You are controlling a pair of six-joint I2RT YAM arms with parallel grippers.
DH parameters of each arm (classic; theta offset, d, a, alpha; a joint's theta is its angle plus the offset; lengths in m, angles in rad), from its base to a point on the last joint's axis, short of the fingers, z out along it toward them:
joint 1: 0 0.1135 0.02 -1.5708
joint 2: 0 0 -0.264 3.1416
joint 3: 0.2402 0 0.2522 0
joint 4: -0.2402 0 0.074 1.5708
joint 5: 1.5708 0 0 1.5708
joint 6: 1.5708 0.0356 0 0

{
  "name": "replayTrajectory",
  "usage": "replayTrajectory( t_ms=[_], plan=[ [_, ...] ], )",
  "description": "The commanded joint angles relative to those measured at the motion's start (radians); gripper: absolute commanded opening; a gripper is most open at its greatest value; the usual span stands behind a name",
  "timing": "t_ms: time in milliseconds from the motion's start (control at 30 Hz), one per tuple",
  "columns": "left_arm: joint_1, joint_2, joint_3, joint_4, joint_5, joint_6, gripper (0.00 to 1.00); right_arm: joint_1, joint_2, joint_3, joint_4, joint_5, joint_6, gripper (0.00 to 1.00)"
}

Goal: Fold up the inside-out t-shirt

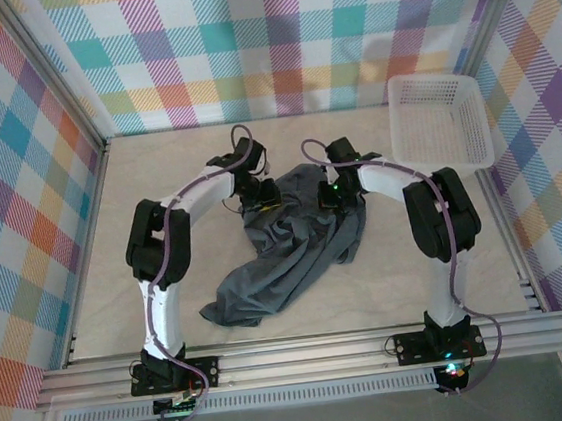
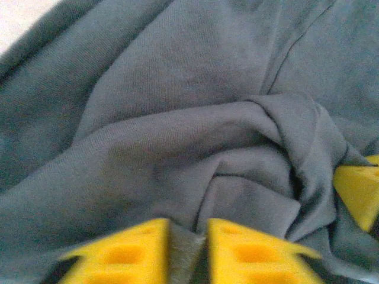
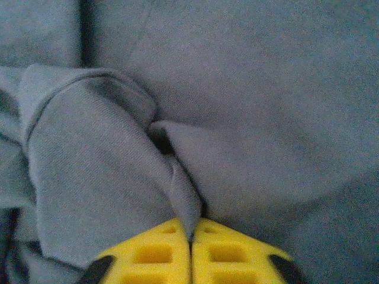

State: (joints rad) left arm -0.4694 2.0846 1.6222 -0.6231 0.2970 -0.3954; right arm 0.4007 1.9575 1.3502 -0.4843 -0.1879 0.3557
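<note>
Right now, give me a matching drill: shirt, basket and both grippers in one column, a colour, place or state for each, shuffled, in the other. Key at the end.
Column one:
1. t-shirt
2. basket
3. left gripper
4. right gripper

Column two:
A. white, empty
B. shut on cloth, on the side nearer the basket
C. dark grey, crumpled
D. shut on cloth, on the side farther from the basket

Pairs: 1-C, 2-A, 3-D, 4-B

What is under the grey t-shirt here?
The crumpled t-shirt rests on the beige table. The left gripper and right gripper each pinch a fold from above. Anything beneath the cloth is covered.
</note>
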Motion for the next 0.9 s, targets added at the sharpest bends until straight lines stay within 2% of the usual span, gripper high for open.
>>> replayTrajectory(
  t_ms=[0,100,233,367,500,567,633,733,767,867],
  plan=[
    [0.015,-0.037,0.07,0.002,0.061,0.017,0.0,-0.007,-0.167,0.005,0.043,-0.059,-0.019,0.0],
    [0.063,-0.124,0.088,0.012,0.111,0.001,0.0,-0.055,-0.307,-0.042,0.119,-0.134,0.019,0.0],
    [0.135,-0.317,0.07,0.03,0.145,-0.022,0.0,-0.098,-0.505,-0.103,0.177,-0.206,0.004,0.0],
    [0.185,-0.498,-0.009,-0.006,0.105,0.0,0.0,-0.099,-0.696,-0.233,0.256,-0.286,-0.03,0.0],
    [0.196,-0.622,-0.178,-0.059,-0.011,0.044,0.0,-0.099,-0.801,-0.358,0.174,-0.202,-0.037,0.0],
    [0.203,-0.674,-0.303,-0.042,-0.043,0.039,0.0,-0.1,-0.826,-0.434,0.151,-0.212,-0.016,0.0],
    [0.21,-0.705,-0.408,-0.028,-0.043,0.033,0.0,-0.1,-0.84,-0.47,0.116,-0.182,0.014,0.0],
    [0.218,-0.741,-0.507,-0.025,-0.071,0.033,0.0,-0.122,-0.839,-0.46,0.008,0.022,0.109,0.0],
    [0.223,-0.749,-0.522,-0.027,-0.063,0.038,0.0,-0.145,-0.83,-0.451,-0.023,0.044,0.147,0.0],
    [0.224,-0.744,-0.546,-0.01,-0.001,0.091,0.0,-0.167,-0.792,-0.463,-0.018,-0.02,0.18,0.0]
  ],
)
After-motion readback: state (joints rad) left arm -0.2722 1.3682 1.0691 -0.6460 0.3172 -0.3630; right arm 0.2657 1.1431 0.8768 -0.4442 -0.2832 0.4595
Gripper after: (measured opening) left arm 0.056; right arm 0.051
